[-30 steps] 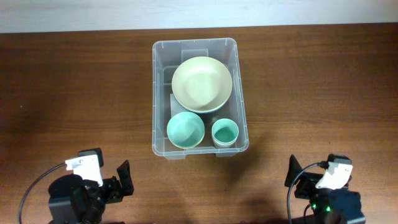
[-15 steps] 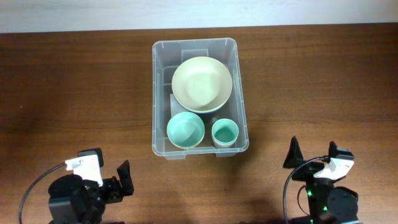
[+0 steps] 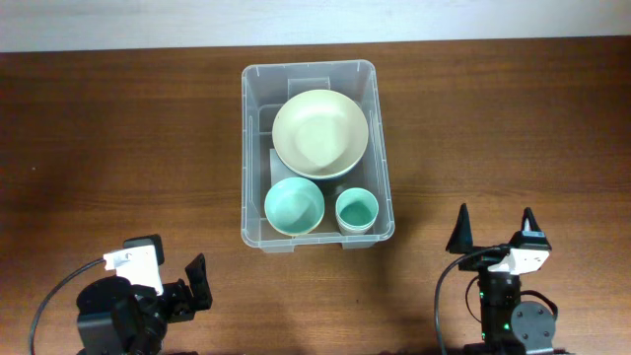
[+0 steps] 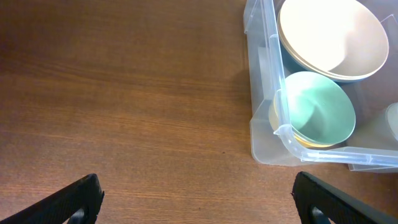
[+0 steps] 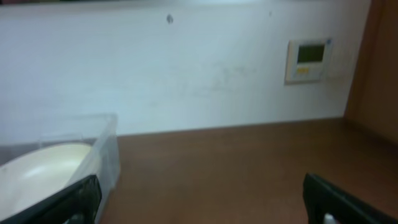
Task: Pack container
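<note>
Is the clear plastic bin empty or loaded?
Loaded: the clear rectangular plastic bin holds a large cream bowl, a mint-green bowl and a small teal cup, all upright.

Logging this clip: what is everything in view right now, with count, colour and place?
container: 1, clear plastic, middle of the table toward the far edge
large bowl: 1, cream, far half of the container
small bowl: 1, teal, near-left corner of the container
yellowish edge: 1, under the small bowl, perhaps a second bowl
cup: 1, teal, near-right corner of the container
table: 1, brown wood
wall: white, beyond the table
wall panel: 1, white with a small screen, on the wall
left gripper: 1, black, open, near-left of the container
right gripper: 1, black, open, near-right of the container
</note>
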`<state>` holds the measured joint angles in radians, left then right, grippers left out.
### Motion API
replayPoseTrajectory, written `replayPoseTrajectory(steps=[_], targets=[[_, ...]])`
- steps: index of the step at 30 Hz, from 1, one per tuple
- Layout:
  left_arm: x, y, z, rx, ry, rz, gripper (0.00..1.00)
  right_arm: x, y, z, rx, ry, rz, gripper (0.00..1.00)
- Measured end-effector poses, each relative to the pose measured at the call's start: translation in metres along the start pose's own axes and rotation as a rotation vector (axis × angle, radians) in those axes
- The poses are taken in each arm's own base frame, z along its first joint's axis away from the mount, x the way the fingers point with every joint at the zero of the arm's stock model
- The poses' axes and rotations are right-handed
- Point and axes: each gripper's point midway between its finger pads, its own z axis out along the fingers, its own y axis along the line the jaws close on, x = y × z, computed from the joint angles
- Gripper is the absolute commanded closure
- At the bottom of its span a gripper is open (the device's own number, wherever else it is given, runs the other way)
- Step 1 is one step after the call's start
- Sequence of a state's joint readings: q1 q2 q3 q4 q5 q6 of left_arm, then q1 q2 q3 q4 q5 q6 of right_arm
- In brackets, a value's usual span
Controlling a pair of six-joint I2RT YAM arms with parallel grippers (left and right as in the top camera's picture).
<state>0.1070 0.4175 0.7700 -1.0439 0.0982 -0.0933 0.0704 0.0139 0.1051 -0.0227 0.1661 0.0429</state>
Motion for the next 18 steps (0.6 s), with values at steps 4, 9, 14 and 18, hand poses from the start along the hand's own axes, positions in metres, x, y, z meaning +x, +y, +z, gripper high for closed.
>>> replayPoseTrajectory(steps=[4, 9, 14, 18], targets=[[0.000, 0.000, 0.000, 0.000, 0.000, 0.000, 0.01, 0.019, 0.001, 0.005, -0.020, 0.003, -0.025, 0.01], [0.000, 0.000, 0.000, 0.000, 0.000, 0.000, 0.01, 0.048, 0.002, 0.004, -0.045, 0.100, -0.056, 0.01], [0.000, 0.000, 0.000, 0.000, 0.000, 0.000, 0.01, 0.059, 0.005, 0.003, -0.065, 0.143, -0.081, 0.01], [0.000, 0.000, 0.000, 0.000, 0.000, 0.000, 0.01, 0.058, 0.006, 0.003, -0.069, 0.142, -0.092, 0.01]])
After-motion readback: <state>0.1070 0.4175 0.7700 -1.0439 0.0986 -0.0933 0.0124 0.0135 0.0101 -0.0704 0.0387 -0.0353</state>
